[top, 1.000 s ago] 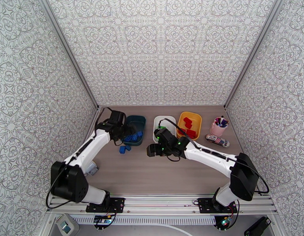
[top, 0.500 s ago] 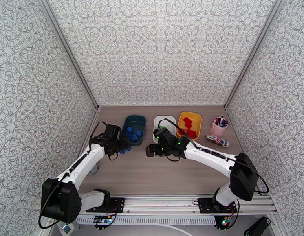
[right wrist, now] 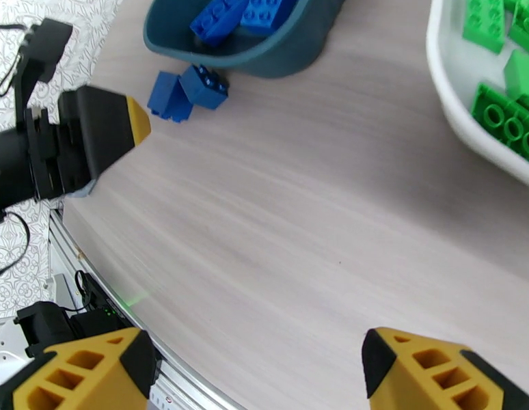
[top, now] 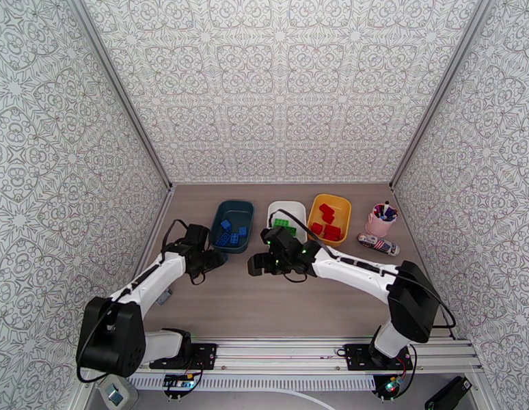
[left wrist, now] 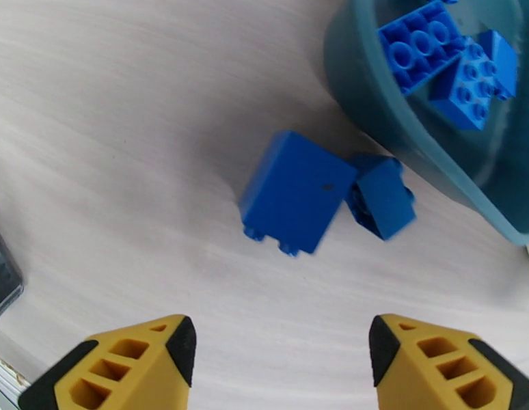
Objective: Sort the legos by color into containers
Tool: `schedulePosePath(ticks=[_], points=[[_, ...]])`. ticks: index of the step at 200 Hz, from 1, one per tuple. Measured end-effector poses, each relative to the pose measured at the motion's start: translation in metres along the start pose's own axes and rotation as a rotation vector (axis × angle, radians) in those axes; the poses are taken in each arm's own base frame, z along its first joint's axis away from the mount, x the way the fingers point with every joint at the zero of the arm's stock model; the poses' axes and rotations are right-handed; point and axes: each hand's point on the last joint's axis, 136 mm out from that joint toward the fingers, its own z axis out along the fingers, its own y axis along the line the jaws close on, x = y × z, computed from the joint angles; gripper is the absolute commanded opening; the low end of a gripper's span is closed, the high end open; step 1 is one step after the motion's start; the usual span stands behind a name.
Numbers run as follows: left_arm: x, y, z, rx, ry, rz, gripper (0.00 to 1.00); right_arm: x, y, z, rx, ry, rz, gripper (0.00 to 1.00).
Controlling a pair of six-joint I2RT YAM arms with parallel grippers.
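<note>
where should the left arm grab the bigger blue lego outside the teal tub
Probably from straight above: pinch the bigger blue lego between its studded near edge and the far edge. It lies on its side, and the smaller blue lego touching its right side in the left wrist view leaves the fingers no room there.

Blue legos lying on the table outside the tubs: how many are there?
2. In the left wrist view, a larger blue lego lies on the table with a smaller blue lego against its right side, both beside the teal tub. Others may be hidden.
</note>
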Motion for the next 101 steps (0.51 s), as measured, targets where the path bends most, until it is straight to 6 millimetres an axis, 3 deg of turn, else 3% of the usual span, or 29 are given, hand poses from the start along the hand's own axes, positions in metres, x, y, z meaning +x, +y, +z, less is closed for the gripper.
schedulePosePath(ticks=[66,101], points=[[0.004,0.008,0.028,-0.052,0.067,0.011,0.65,-0.007,0.01,0.0,-0.018,-0.009,-0.007,0.85],[-0.01,0.002,0.035,-0.055,0.066,0.019,0.64,-0.007,0.01,0.0,-0.019,-0.009,-0.007,0.84]])
